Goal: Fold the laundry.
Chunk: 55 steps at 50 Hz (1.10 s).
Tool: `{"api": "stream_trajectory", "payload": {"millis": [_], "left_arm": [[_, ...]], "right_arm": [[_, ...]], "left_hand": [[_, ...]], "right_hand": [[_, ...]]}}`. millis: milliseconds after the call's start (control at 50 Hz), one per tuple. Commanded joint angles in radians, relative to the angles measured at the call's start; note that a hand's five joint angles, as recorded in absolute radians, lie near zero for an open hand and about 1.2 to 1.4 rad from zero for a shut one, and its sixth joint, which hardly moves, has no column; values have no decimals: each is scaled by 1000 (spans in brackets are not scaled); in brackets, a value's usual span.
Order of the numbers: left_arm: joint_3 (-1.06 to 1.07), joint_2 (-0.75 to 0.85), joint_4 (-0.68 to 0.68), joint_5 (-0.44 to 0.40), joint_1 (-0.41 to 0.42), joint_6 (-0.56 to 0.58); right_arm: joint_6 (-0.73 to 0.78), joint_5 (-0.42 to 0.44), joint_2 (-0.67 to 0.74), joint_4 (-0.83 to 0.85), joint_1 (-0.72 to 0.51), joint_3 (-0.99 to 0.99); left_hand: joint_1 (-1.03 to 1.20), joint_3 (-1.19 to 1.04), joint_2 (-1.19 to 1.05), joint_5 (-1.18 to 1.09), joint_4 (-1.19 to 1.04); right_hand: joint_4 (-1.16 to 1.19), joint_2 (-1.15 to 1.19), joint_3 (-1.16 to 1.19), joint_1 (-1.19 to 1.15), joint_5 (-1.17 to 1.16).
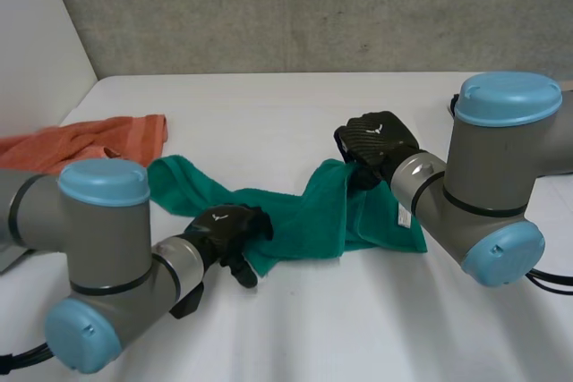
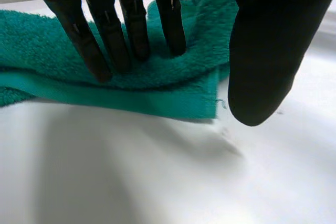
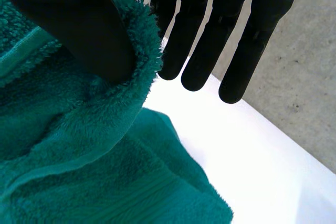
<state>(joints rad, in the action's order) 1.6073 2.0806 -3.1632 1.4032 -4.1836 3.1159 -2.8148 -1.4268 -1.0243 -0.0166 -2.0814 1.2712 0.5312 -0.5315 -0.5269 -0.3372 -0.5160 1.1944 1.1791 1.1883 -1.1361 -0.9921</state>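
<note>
A green towel (image 1: 304, 212) lies bunched in a long band across the middle of the white table (image 1: 358, 319). My left hand (image 1: 228, 228) rests on its near corner. In the left wrist view its fingers (image 2: 105, 40) lie straight on the towel (image 2: 47, 61) just behind the hem, and its thumb (image 2: 268, 51) hangs apart over bare table. My right hand (image 1: 376, 142) holds the towel's far right edge lifted off the table. In the right wrist view its thumb (image 3: 79, 19) pinches the towel's rim (image 3: 79, 156) beside the straight fingers (image 3: 194, 40).
An orange towel (image 1: 89, 142) lies crumpled at the table's left edge, just beyond the green towel's left end. A grey wall (image 1: 313, 6) rises behind the table. Bare table stretches in front of both hands.
</note>
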Motion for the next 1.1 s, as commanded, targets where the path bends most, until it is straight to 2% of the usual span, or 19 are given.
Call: {"api": "stream_trajectory", "payload": {"millis": [20,120,240,300,320,340,360,400,480,540,600,660,740,820,900,1000,1060,1100], "left_arm": [[-69,58,-55,36,13,24],[-131,107,-63,42,39,56],[-217,179,-43,54,54,99],[-256,211,-32,71,60,115],[-260,213,-32,77,60,118],[-267,205,-32,94,60,125],[-267,193,-31,106,60,128],[-265,153,-31,138,60,128],[-215,-66,-17,191,60,89],[-198,-200,-18,174,60,53],[-199,-365,-5,123,47,20],[-208,-415,26,97,22,20],[-236,-432,149,63,-30,20],[-253,-342,262,40,-75,20],[-274,-188,273,26,-102,15],[-413,-6,195,39,-108,1],[-501,42,138,46,-115,-17],[-584,44,65,43,-119,-49]], "right_arm": [[0,20,-2,7,14,43],[0,25,0,24,24,54],[0,25,1,27,40,54],[3,26,3,32,46,54],[6,26,3,33,47,54],[12,23,3,38,52,51],[17,22,0,40,53,51],[31,20,-5,37,58,47],[131,20,-95,4,81,25],[201,26,-173,-26,84,14],[291,31,-296,-42,75,-7],[313,39,-344,-42,64,-19],[342,66,-367,-68,61,-32],[409,95,-297,-143,67,-36],[463,101,-172,-151,50,-53],[410,59,13,-4,41,-159],[365,28,68,105,43,-229],[310,-4,96,239,47,-306]], "left_hand": [[20,-20,-24,-39,-35],[34,-34,-39,-54,-50],[172,-172,-177,-192,-188],[430,-430,-434,-449,-445],[570,-570,-575,-590,-586],[862,-862,-866,-882,-877],[865,-865,-869,-884,-880],[865,-865,-869,-884,-880],[865,-865,-869,-884,-880],[865,-865,-869,-884,-880],[865,-865,-869,-884,-880],[865,-865,-869,-884,-880],[865,-865,-869,-884,-880],[865,-865,-869,-884,-880],[865,-865,-869,-884,-880],[865,-865,-869,-884,-880],[865,-865,-869,-884,-880],[865,-865,-869,-884,-880]], "right_hand": [[202,217,208,-260,-230],[202,217,208,-260,-230],[202,217,208,-260,-230],[202,217,208,-260,-230],[202,217,208,-260,-230],[202,217,208,-260,-230],[202,217,208,-260,-230],[202,217,208,-260,-230],[202,217,208,-260,-230],[202,217,208,-260,-230],[202,217,208,-260,-230],[202,217,208,-260,-230],[202,217,208,-260,-230],[202,217,208,-260,-230],[202,217,208,-260,-230],[202,217,208,-260,-230],[202,217,208,-260,-230],[202,217,208,-260,-230]]}}
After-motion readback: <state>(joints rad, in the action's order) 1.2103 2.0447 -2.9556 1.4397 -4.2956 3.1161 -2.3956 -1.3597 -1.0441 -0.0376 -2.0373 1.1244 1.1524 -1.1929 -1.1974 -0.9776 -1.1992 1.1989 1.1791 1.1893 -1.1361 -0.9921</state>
